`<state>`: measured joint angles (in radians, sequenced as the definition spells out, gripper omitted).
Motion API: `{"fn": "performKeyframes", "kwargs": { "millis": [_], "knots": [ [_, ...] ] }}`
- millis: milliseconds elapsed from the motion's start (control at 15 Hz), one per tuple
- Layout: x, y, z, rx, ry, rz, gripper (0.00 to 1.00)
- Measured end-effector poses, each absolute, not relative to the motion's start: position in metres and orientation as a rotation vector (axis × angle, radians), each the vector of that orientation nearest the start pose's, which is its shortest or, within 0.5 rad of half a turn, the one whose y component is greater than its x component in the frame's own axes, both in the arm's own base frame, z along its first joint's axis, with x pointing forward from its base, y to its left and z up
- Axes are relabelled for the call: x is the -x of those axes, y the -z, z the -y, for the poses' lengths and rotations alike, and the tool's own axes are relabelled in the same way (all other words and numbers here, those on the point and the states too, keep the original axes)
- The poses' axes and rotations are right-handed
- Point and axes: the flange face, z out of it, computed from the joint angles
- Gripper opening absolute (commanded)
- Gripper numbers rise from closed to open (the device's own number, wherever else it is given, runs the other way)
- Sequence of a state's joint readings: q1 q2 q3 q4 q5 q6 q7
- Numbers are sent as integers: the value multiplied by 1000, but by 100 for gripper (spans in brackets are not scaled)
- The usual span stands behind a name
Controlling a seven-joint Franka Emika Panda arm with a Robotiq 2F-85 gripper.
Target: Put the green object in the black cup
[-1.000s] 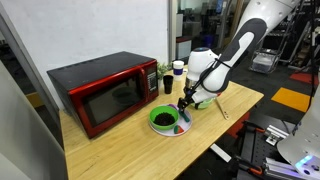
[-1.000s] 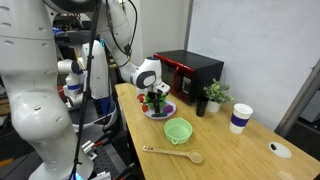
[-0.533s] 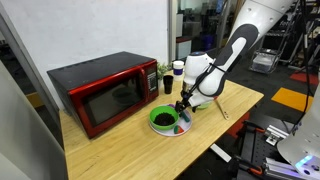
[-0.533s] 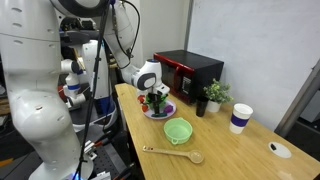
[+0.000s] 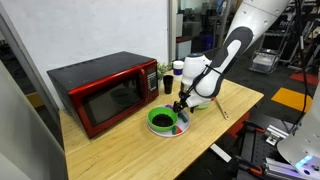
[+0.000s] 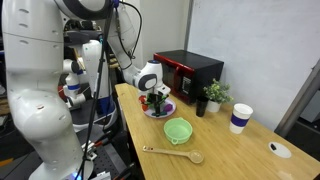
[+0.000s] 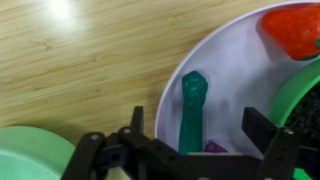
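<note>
A long teal-green object [image 7: 192, 108] lies on a white plate [image 7: 235, 60]. My gripper [image 7: 197, 125] is open just above it, with one finger [image 7: 135, 122] on each side and not touching. In both exterior views the gripper [image 5: 183, 104] [image 6: 155, 100] hangs low over the plate [image 5: 177, 130] [image 6: 163, 113]. A small black cup [image 5: 167, 87] [image 6: 200, 107] stands beside the red microwave [image 5: 105, 90], apart from the gripper.
On the plate are a red piece [image 7: 292, 30], a small purple piece [image 7: 215, 147] and a green bowl with a dark inside [image 5: 160, 119]. A light green bowl [image 6: 178, 130] and a wooden spoon [image 6: 172, 153] lie nearby. A plant [image 6: 214, 93] and a white cup [image 6: 239, 118] stand further off.
The upper arm has leaned a little toward the microwave. The gripper has stayed over the plate, and nothing has been picked up.
</note>
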<state>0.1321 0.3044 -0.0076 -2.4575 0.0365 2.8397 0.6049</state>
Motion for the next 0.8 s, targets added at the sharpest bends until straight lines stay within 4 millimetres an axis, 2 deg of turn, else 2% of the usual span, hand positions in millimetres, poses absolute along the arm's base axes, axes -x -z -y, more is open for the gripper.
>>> {"fn": "performKeyframes", "kwargs": {
  "millis": [133,200,267,400,600,800],
  "knots": [
    [-486,-183,-57,2995,107,-804,90],
    [-486,-183,-56,2992,107,-812,76],
    [-486,-182,-56,2989,105,-818,78],
    [-487,-182,-55,2983,106,-830,71],
    [-488,-183,-54,2970,111,-850,91],
    [-490,-185,-54,2956,123,-868,98]
  ]
}}
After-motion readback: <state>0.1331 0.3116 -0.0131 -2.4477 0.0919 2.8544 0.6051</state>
